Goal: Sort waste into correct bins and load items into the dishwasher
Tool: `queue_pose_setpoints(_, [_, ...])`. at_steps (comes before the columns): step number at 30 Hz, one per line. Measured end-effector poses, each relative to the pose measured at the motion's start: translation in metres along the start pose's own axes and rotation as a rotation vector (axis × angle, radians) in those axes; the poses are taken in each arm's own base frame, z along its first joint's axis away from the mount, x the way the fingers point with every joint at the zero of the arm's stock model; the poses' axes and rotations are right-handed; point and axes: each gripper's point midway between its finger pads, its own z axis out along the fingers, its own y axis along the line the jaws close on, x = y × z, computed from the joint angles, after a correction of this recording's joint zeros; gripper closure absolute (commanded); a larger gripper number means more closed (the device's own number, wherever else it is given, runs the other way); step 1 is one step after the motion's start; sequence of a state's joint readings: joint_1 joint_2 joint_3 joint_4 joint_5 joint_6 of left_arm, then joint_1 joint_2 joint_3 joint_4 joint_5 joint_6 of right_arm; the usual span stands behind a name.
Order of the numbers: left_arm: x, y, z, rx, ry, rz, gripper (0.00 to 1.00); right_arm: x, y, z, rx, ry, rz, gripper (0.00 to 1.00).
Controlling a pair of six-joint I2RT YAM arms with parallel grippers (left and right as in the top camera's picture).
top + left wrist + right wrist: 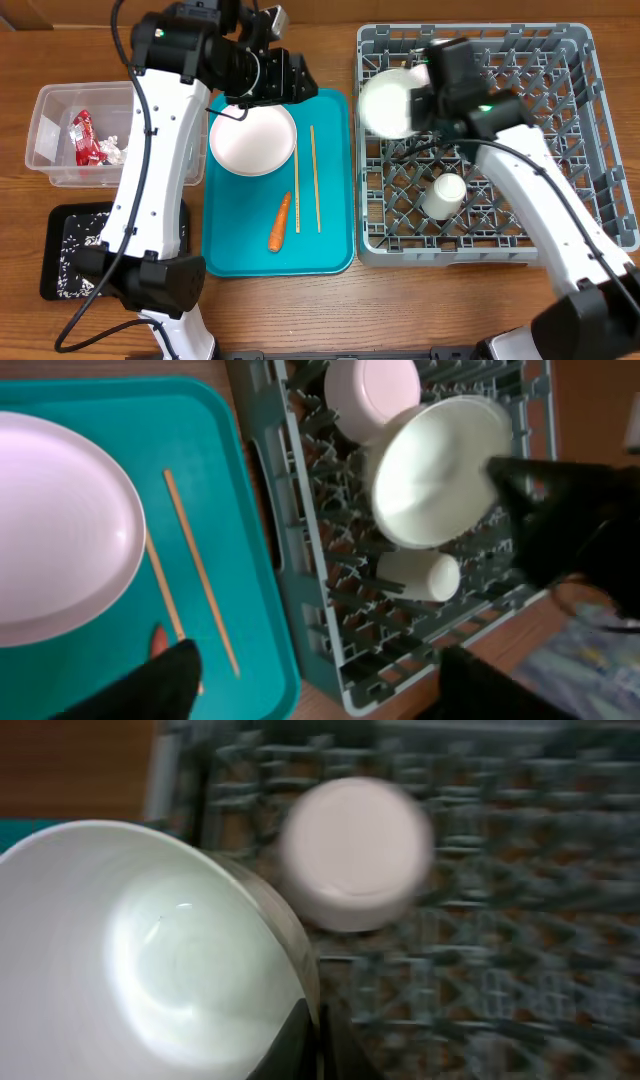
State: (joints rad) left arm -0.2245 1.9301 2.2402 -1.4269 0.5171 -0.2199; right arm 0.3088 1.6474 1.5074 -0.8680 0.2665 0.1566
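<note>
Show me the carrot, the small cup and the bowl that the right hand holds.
carrot [280,222]: overhead view, middle of its body
small cup [445,195]: overhead view, on its white body
held bowl [150,960]: right wrist view, its inner surface

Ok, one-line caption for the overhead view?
Right gripper holds white bowl over dish rack; plate, chopsticks, carrot on teal tray.
</note>
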Motion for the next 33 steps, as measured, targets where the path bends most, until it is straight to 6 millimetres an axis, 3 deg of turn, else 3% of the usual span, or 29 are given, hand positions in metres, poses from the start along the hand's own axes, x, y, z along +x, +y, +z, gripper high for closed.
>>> queue_pose_setpoints(4, [0.000,0.010,0.000,-0.056,-0.005,0.018,0.00,-0.012,-0.065,-0.021,0.314,-0.070,0.022,0.96])
queue_pose_setpoints(10, [-0.008,0.033,-0.004,-0.195,-0.044,0.023,0.00,-0.026,-0.108,-0.045,0.594,-0.153,0.024,0.96])
queue_pose_setpoints(22, [-0.052,0.084,-0.019,-0.489,-0.221,0.041,0.00,-0.033,-0.142,-0.079,0.899,-0.057,-0.303,0.96])
queue_pose_setpoints(33, [-0.051,0.122,0.025,-0.555,-0.116,0.004,0.00,-0.035,-0.126,-0.083,0.952,0.042,-0.573,0.96])
